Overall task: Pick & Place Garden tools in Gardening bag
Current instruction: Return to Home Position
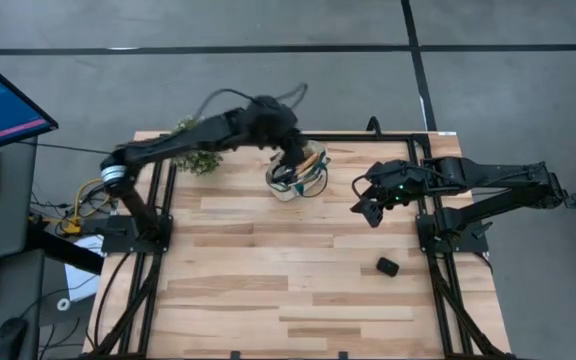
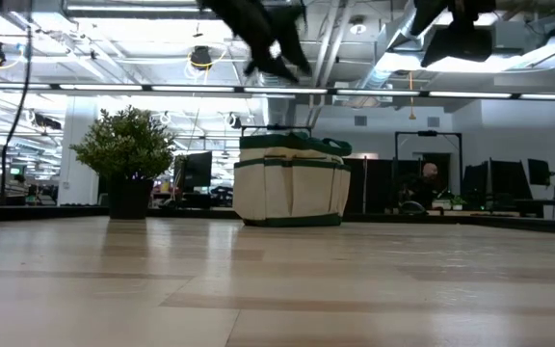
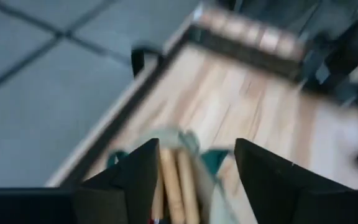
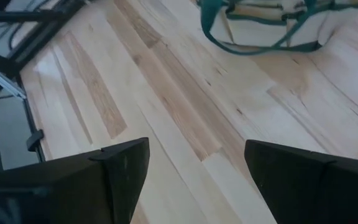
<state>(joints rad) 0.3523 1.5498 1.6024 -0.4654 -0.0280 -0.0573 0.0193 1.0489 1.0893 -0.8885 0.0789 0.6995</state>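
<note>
Hovering directly above the gardening bag (image 1: 308,185), the left claw (image 1: 290,160) is spread and empty, with the wooden trowel handles (image 3: 171,186) poking up toward it from just below. I'd judge its way home is straight up and back. The right claw (image 1: 371,203), likewise spread and empty, waits beside the bag.

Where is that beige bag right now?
The gardening bag stands near the far edge of the table in the high view, right of the plant, under the left gripper.
</note>
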